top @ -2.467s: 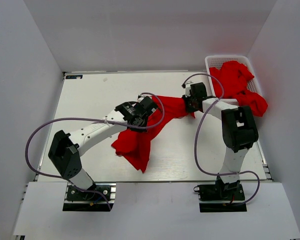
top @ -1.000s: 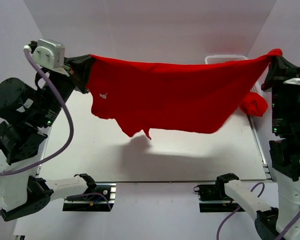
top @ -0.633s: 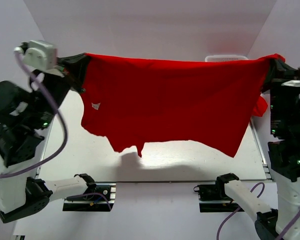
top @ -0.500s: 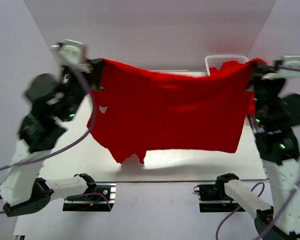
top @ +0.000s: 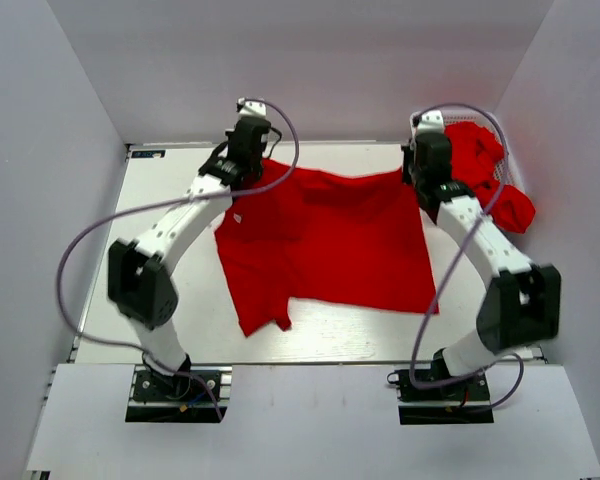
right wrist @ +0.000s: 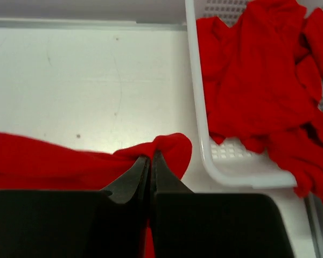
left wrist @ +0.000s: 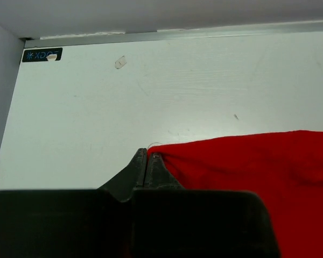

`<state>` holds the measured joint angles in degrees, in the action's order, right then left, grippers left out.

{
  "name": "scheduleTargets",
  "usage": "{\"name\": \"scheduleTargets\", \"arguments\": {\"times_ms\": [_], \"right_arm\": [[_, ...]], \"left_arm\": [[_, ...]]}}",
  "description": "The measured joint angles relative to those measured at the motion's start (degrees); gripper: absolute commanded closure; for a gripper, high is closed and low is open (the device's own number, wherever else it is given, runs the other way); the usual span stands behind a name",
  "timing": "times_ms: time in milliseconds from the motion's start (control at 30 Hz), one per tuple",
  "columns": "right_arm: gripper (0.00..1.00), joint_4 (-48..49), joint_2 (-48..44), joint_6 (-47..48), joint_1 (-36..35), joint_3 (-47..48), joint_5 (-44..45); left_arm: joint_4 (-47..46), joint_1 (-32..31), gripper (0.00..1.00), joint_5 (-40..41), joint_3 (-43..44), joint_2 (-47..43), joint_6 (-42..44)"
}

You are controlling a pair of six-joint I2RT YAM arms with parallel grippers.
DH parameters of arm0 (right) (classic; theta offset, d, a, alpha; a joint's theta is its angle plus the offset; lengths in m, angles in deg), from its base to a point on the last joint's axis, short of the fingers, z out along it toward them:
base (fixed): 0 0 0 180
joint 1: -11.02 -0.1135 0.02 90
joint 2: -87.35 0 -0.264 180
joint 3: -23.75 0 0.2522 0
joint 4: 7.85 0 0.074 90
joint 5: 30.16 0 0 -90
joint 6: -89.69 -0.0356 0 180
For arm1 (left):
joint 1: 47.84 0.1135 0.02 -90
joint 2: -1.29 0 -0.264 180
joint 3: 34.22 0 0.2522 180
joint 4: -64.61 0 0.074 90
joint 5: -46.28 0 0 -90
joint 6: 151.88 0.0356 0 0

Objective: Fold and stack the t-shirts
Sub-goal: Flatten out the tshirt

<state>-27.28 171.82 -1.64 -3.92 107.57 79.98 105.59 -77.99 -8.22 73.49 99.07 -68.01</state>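
One red t-shirt (top: 325, 240) is held stretched over the middle of the white table (top: 170, 200), with its lower left part bunched toward the near edge. My left gripper (top: 252, 165) is shut on its far left corner, and in the left wrist view the closed tips (left wrist: 147, 156) pinch the edge of the cloth (left wrist: 247, 166). My right gripper (top: 417, 175) is shut on the far right corner; its tips (right wrist: 151, 158) bite into a small fold of red cloth (right wrist: 172, 146). More red t-shirts (top: 475, 150) lie heaped in the basket.
The white mesh basket (top: 450, 115) stands at the far right corner, its rim (right wrist: 204, 134) just right of my right gripper. A red shirt (top: 512, 208) hangs over its near side. Grey walls close in the table at the back and both sides.
The shirt hung stretched in the air between both raised grippers. Both arms have come down and reached to the far side, lowering it toward the table, still gripping it.
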Motion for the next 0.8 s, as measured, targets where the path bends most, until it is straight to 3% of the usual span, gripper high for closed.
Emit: {"name": "scheduleTargets", "arguments": {"times_ms": [400, 500, 533, 600, 633, 667, 700, 800], "right_arm": [[1.0, 4.2, 39.9, 0.2, 2.4, 33.7, -5.4], [0.98, 5.5, 51.3, 0.7, 2.8, 44.2, -5.8], [0.92, 6.5, 54.2, 0.9, 2.9, 46.6, -6.0], [0.73, 8.6, 58.4, 1.5, 3.1, 49.4, -6.2], [0.39, 9.4, 59.7, 1.5, 3.3, 50.3, -6.3], [0.25, 10.3, 60.7, 1.2, 3.3, 50.9, -6.6], [0.1, 10.8, 61.2, 1.5, 3.4, 51.1, -7.0], [0.1, 12.6, 60.9, 2.0, 3.5, 51.1, -8.9]], "left_arm": [[-12.3, 13.5, 1.0, -11.9, 21.8, 32.3, 4.4], [-17.3, 15.8, 0.93, -15.0, 23.1, 37.4, 4.9], [-18.9, 16.3, 0.87, -15.7, 23.1, 38.9, 4.9], [-21.6, 17.3, 0.47, -17.1, 25.1, 42.7, 4.9], [-22.8, 17.8, 0.25, -17.8, 26.8, 44.7, 5.0], [-23.8, 18.3, 0.0, -18.5, 28.6, 46.8, 4.9], [-24.4, 18.6, 0.0, -18.9, 30.1, 48.5, 4.4], [-24.6, 19.5, 0.0, -20.6, 31.3, 50.3, 2.4]]}}
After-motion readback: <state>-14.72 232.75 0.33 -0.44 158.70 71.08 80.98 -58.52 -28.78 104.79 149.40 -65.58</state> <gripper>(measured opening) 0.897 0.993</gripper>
